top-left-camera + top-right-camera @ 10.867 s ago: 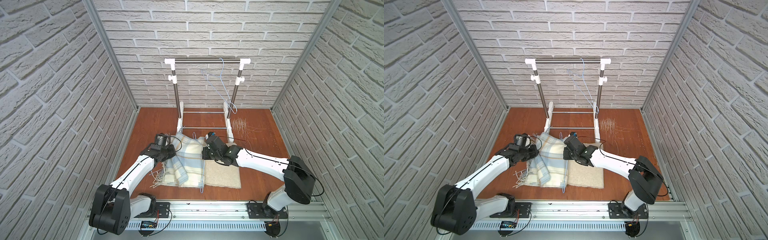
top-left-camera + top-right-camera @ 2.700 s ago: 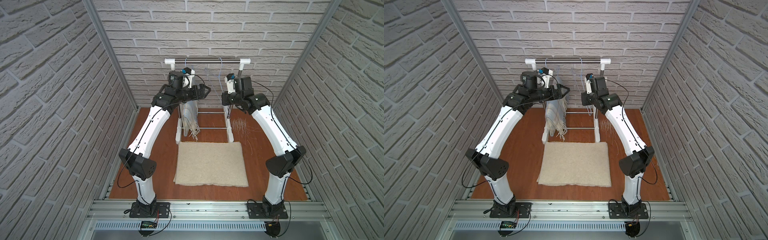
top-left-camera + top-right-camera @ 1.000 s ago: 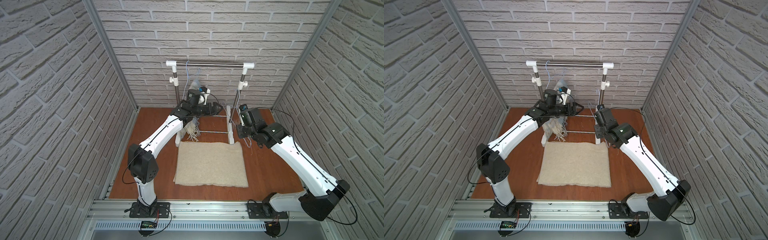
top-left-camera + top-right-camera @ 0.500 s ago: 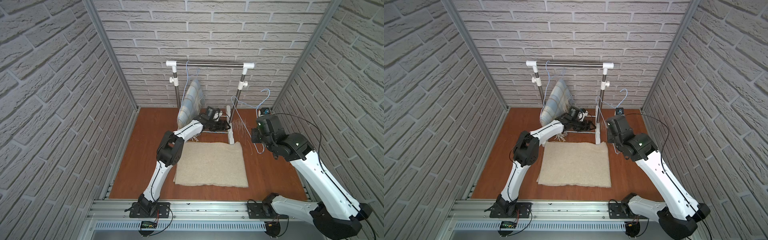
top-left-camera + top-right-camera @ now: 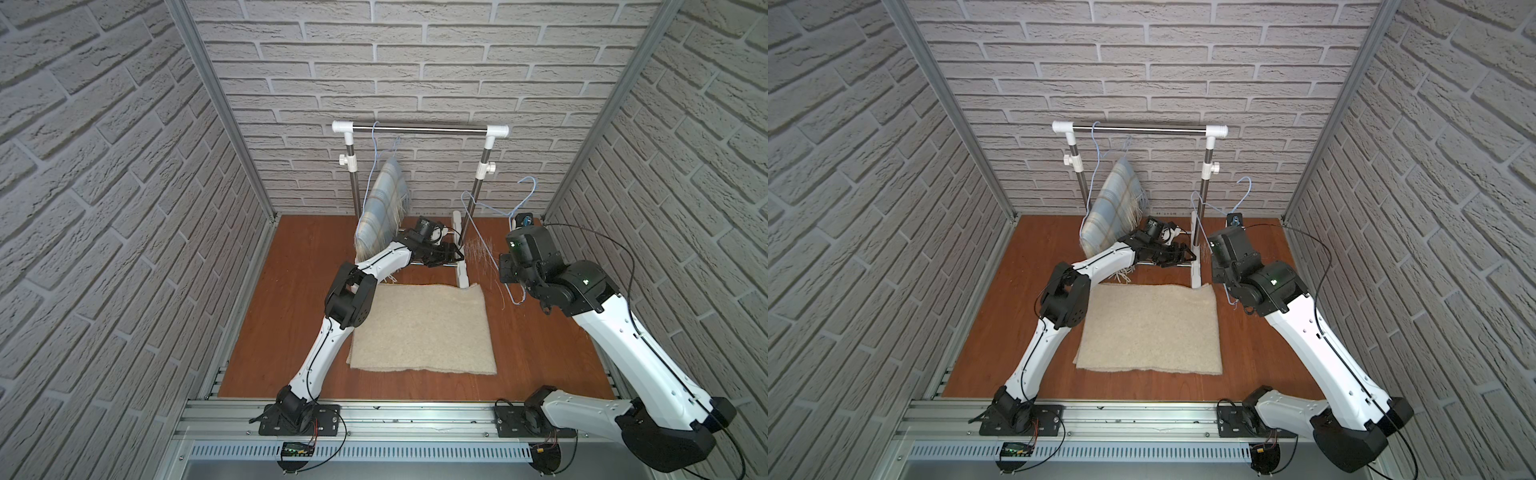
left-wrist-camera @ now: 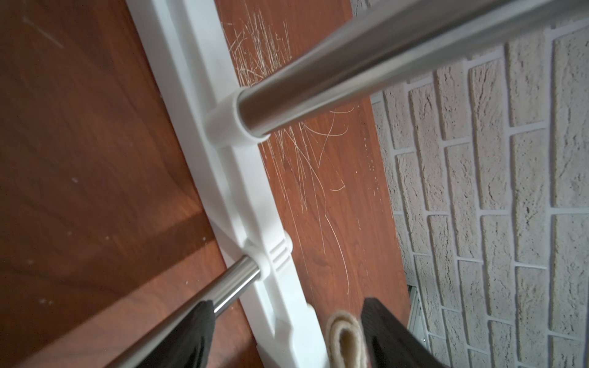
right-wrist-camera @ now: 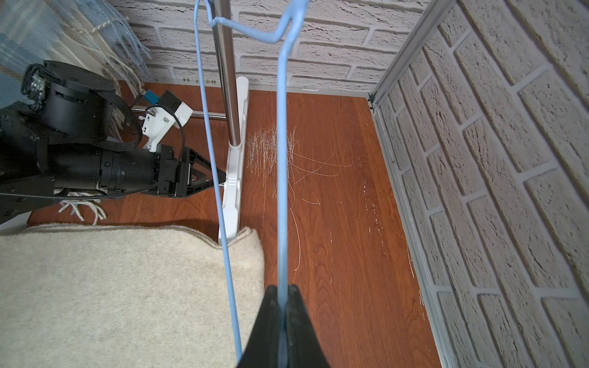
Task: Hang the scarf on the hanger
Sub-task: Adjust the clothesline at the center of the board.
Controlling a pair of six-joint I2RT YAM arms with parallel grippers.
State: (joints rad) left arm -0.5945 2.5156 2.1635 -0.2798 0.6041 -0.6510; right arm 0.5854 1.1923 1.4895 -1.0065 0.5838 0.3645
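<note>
Your left claw (image 6: pixel 287 302) stands with its jaws apart and nothing between them, low beside the rack's lower crossbar (image 6: pixel 236 286). By the look of it, its work on the fabric is over.

The plaid scarf (image 5: pixel 380 208) is draped through a blue wire hanger (image 5: pixel 375 137) whose hook sits on the rack's top rail (image 5: pixel 419 130), near the left post. It hangs free, its fringe low by the wooden floor (image 5: pixel 299 291); you cannot tell whether the fringe touches.

Your right claw (image 7: pixel 282 288) is pinched tight on a second blue hanger (image 7: pixel 282 191). It holds that hanger upright to the right of the rack, well apart from the scarf, probably to keep it out of the way.

In the earliest frames the scarf lay folded on the beige mat (image 5: pixel 419 324) with both claws on it. A second ago your left claw was up at the scarf under the rail and your right claw was by the rack's right post. Since then the left arm has dropped and folded, and the right has swung out toward the side wall.
</note>
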